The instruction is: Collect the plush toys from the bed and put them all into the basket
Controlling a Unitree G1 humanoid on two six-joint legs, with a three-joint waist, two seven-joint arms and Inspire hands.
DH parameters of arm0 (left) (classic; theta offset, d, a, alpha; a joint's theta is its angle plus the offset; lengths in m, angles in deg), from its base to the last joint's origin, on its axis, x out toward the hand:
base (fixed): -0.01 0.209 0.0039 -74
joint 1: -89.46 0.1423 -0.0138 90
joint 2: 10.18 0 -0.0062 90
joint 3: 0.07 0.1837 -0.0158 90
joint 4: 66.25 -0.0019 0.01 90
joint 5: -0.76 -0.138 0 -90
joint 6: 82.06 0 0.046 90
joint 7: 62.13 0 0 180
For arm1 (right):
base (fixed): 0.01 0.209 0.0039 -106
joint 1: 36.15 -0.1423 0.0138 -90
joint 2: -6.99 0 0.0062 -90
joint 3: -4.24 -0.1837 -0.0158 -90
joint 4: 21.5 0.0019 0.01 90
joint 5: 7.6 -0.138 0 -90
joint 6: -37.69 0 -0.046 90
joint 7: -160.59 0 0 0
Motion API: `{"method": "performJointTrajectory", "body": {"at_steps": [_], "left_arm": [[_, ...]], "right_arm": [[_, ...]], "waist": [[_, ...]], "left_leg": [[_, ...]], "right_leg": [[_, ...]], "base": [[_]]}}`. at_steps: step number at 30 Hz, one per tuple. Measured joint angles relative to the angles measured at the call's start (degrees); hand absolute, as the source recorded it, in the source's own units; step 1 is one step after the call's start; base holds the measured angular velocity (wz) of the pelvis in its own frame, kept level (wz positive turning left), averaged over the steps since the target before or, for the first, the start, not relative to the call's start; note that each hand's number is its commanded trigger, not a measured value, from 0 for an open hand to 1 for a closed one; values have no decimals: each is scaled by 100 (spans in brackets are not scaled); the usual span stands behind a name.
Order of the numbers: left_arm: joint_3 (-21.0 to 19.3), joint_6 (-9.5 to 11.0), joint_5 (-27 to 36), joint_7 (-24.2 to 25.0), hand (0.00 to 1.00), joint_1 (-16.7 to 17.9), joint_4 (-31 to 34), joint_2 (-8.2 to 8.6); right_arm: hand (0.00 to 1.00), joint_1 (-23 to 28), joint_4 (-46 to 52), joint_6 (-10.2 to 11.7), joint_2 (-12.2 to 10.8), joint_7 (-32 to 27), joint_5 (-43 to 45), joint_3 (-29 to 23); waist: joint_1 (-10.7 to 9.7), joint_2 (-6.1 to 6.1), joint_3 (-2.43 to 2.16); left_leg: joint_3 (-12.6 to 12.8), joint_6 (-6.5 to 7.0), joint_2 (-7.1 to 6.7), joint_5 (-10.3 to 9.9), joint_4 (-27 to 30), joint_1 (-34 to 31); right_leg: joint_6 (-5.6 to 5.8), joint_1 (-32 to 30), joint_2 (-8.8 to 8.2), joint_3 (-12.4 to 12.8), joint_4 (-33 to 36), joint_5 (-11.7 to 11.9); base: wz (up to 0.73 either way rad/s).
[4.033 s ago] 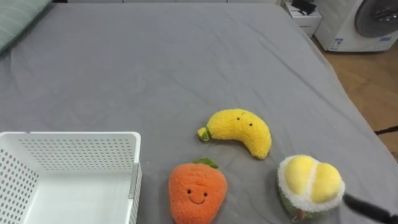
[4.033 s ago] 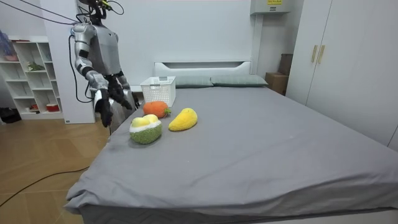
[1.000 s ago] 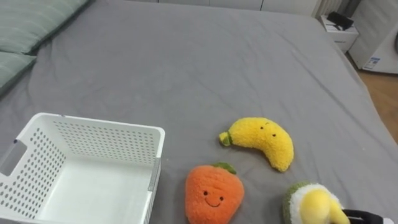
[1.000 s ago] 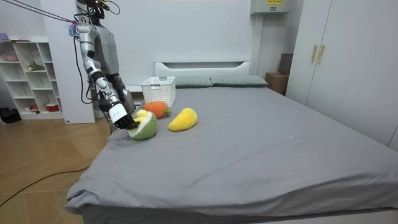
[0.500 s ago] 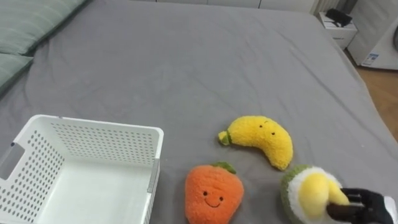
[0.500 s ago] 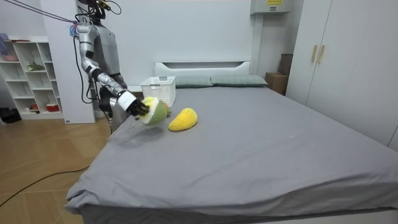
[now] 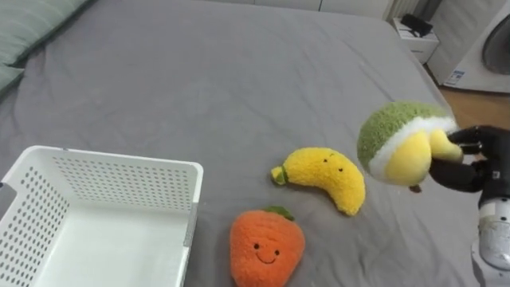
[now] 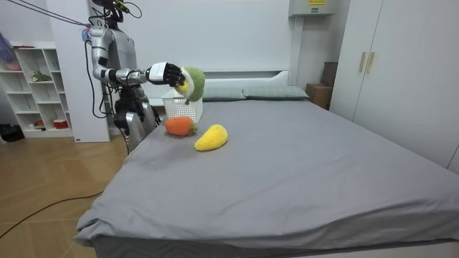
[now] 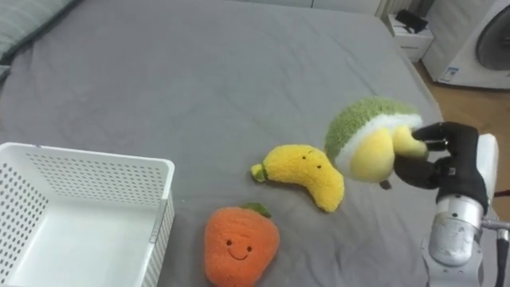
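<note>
My right hand (image 7: pixel 476 162) (image 9: pixel 443 162) (image 8: pixel 163 72) is shut on a green and yellow plush durian (image 7: pixel 396 144) (image 9: pixel 366 141) (image 8: pixel 192 83), held in the air above the grey bed (image 7: pixel 239 88), to the right of the other toys. A yellow plush banana (image 7: pixel 323 176) (image 9: pixel 304 174) (image 8: pixel 211 137) lies on the bed below it. An orange plush carrot (image 7: pixel 266 247) (image 9: pixel 240 247) (image 8: pixel 179 126) with a smiling face lies nearer to me. A white perforated basket (image 7: pixel 109 171) (image 9: pixel 88 168) (image 8: pixel 183 104) stands empty at the lower left.
Grey pillows (image 8: pixel 272 92) lie at the head of the bed. A white washing machine (image 7: pixel 483 44) and a small side table (image 7: pixel 417 30) stand beyond the bed's right edge, over wooden floor. I stand at the bedside near a white shelf unit (image 8: pixel 36 89).
My right hand has lifted the plush durian off the bed and raised it up beside the banana. The camera has shifted a little.
</note>
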Motion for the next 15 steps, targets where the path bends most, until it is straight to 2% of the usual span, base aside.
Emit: {"method": "performJointTrajectory", "body": {"at_steps": [2,6,11,15], "left_arm": [[0,20,0,-3,0,-3,-12,1],[3,72,0,-50,0,-4,-209,1],[29,78,-67,-41,0,-29,-347,-1],[31,80,-64,13,0,-80,-347,2]], "right_arm": [[100,-21,349,-16,13,16,5,40],[100,-64,680,-44,197,215,-4,387],[100,-412,718,-141,200,655,156,927],[100,-591,711,-155,201,987,233,1252]], "waist": [[40,20,0],[170,-10,-3],[396,-86,23],[564,-114,23]], "left_leg": [[8,0,2,0,2,-40],[14,0,2,0,3,-40],[-17,11,-3,7,27,-129],[-95,17,-16,11,32,-138]], "right_leg": [[-1,-17,3,-2,10,0],[-2,-60,7,-9,14,2],[-2,-55,-17,-85,13,3],[0,-39,-34,-182,-2,3]], "base": [[0],[0],[5],[13]]}}
